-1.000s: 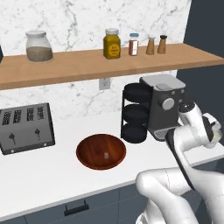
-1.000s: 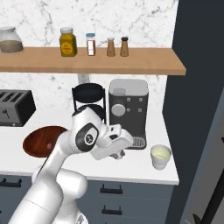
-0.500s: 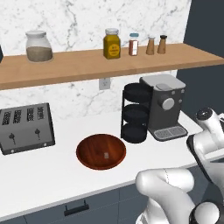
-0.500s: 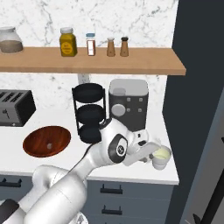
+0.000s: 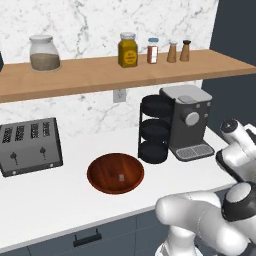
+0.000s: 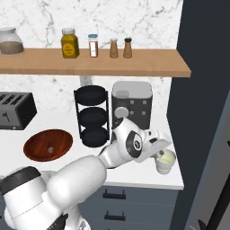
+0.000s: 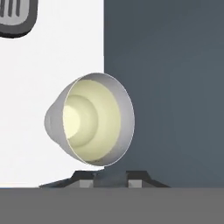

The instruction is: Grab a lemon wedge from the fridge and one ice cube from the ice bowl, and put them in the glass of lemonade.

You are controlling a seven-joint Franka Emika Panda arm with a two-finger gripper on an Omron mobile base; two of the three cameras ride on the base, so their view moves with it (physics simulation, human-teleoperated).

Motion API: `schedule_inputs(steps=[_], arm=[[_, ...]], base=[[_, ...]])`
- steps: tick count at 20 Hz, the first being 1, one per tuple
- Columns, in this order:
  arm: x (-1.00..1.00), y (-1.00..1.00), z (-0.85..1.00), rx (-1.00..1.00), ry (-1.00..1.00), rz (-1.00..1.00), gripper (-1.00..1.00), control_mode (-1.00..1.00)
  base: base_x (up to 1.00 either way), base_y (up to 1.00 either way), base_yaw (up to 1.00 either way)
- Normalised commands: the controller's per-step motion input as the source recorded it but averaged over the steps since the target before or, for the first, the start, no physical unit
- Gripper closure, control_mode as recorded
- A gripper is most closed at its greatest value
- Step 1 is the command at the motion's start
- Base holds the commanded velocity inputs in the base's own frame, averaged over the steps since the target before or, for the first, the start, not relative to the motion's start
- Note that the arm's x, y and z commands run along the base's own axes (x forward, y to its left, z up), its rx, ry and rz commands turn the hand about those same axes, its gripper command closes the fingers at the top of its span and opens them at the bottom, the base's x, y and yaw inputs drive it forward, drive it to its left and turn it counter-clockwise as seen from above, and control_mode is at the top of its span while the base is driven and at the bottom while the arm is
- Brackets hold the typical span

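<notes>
Glass of lemonade (image 6: 165, 160) upright, mouth up, under gripper (image 7: 111, 178) (jaw state unclear).

You've got a pale cream-white glass of lemonade (image 6: 165, 161) with yellow-green liquid on a plain white counter (image 5: 60, 190). The ice bowl (image 5: 115, 173) is reddish-brown wood; the speck in it looks pale. Black three-tier rack (image 5: 155, 129), grey-and-black coffee machine (image 5: 187, 121), dark grey toaster (image 5: 29, 146). White marble wall (image 5: 90, 25) with grey veins, tan wooden shelf (image 5: 100, 74), mustard-yellow jar (image 5: 128, 50). Arm (image 6: 90, 173) is white, dark joints.
</notes>
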Motion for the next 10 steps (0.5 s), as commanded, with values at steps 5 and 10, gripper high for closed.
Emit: schedule_inputs(steps=[5,10], arm=[[0.36,-0.33,0.00,0.00,0.00,0.00,1.00,-1.00],[0.31,-0.07,-0.07,0.00,-0.01,0.00,1.00,-1.00]], base=[[0.00,0.00,0.00],[0.00,0.00,0.00]])
